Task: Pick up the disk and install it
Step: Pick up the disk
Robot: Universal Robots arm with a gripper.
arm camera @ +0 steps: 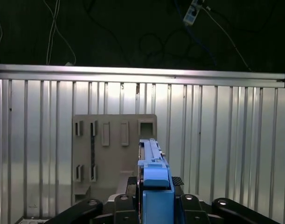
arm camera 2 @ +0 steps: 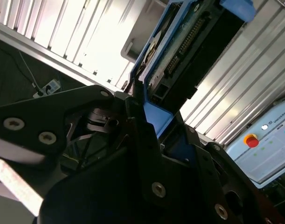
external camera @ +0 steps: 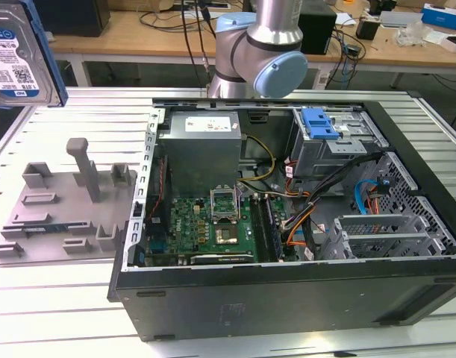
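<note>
Pick looks done, install not: gripper (arm camera: 155,183) fingers clamped on the disk (external camera: 15,60), held upright in the air above the table's (external camera: 78,112) far edge over the grey holder (external camera: 56,209), well apart from the open case (external camera: 287,298); next move needs alignment to its drive cage (external camera: 336,145).

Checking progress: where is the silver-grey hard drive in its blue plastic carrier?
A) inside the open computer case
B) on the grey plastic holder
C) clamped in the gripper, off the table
C: in the second wrist view the black gripper clamps the blue-framed hard drive, which the exterior view shows raised.
</note>
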